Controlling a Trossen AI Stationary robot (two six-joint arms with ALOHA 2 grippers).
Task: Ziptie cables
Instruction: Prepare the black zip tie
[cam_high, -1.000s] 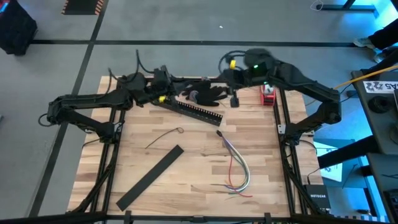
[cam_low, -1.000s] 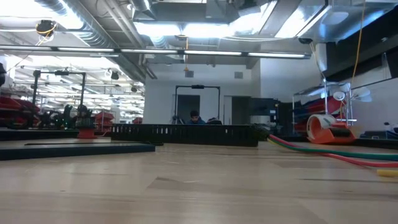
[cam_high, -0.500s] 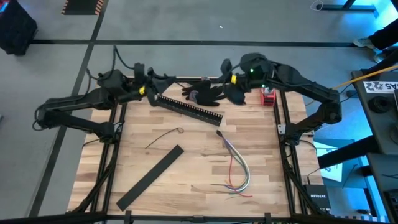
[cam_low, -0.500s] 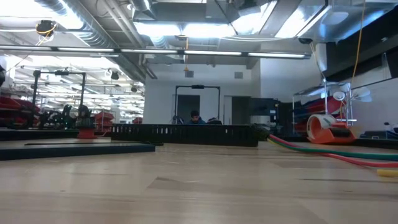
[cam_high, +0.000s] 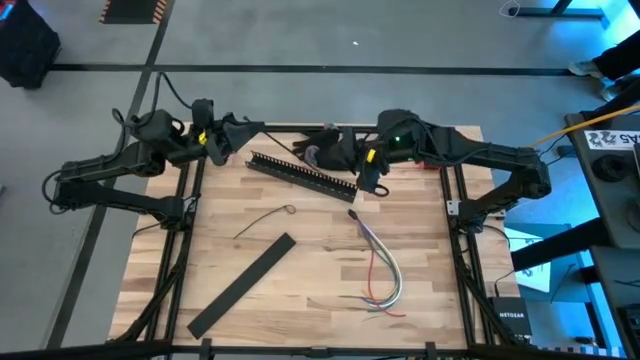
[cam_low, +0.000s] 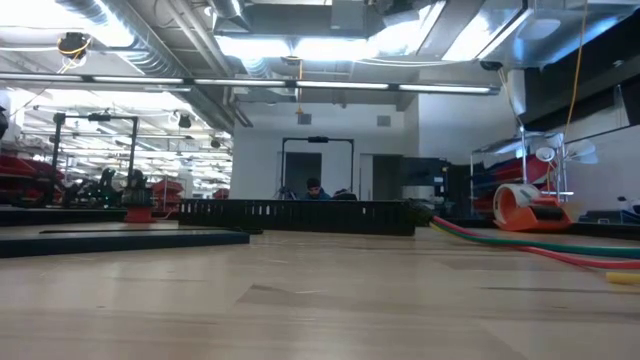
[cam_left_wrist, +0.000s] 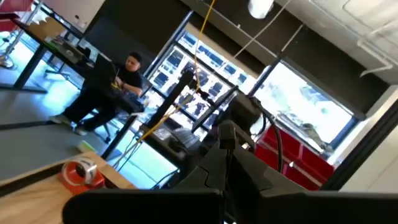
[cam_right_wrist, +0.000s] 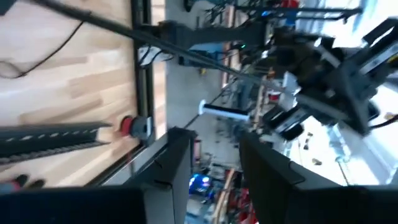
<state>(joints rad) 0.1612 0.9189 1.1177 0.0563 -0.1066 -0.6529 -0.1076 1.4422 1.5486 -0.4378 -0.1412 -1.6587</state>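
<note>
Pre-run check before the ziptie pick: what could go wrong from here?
1. The right gripper hangs open by the end of the long black comb-slotted bar; lowering may knock it.
2. The thin dark ziptie lies flat on the wooden table; a pinch may slip.
3. The loose grey, white and red cables fan out; strands may escape.
The left gripper waits at the far edge.

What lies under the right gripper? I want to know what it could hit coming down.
In the high view the right gripper hangs over the slotted black bar's end, fingers apart. The wood beneath is partly covered. The cables lie nearer the front.
</note>
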